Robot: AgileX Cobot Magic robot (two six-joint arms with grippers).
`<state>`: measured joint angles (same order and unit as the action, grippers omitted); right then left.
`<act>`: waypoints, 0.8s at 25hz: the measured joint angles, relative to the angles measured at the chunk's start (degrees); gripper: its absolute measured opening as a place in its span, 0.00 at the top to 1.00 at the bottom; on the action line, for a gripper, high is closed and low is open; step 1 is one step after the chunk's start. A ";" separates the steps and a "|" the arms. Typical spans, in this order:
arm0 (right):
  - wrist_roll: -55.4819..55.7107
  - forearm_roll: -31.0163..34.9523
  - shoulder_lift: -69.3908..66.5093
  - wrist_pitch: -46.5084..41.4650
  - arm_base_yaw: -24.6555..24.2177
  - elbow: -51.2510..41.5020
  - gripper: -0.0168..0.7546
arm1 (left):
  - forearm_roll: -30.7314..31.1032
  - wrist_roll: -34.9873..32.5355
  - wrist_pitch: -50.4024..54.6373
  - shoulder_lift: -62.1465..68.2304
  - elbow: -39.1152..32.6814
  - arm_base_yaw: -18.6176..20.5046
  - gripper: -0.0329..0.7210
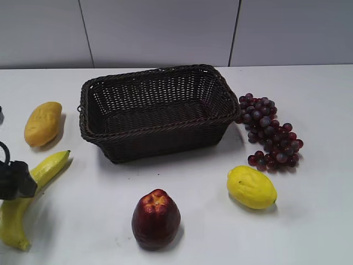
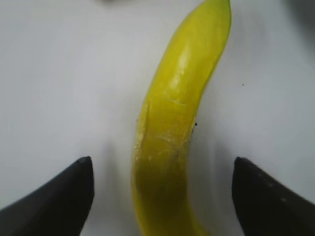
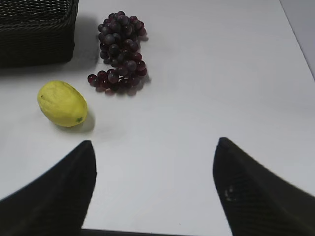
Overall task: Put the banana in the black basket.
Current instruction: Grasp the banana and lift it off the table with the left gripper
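While the left gripper (image 2: 161, 172) hangs spread wide over the banana (image 2: 177, 128), one finger on each side and neither touching it, the fruit lies flat on the white table (image 1: 309, 110), well left of and nearer the camera than the black basket (image 1: 157, 110). Right of the basket, the right gripper (image 3: 155, 155) stands open over bare tabletop, holding nothing.

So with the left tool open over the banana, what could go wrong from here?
The left tool straddles the banana with its jaws wide apart, not yet closed. The smooth, curved skin could slip or roll as they shut. In the exterior view the hold looks off-centre, so the banana may tilt when lifted. On the way to the black basket, a drooping end might catch the braided rim.
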<state>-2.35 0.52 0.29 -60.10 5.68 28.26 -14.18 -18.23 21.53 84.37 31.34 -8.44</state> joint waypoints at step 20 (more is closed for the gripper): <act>0.00 0.00 0.00 0.00 0.00 0.00 0.21 | 2.26 -0.30 6.81 7.86 9.03 -0.62 0.55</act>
<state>-2.35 0.52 0.29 -60.10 5.68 28.26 -11.92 -18.53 28.34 92.23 40.37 -9.07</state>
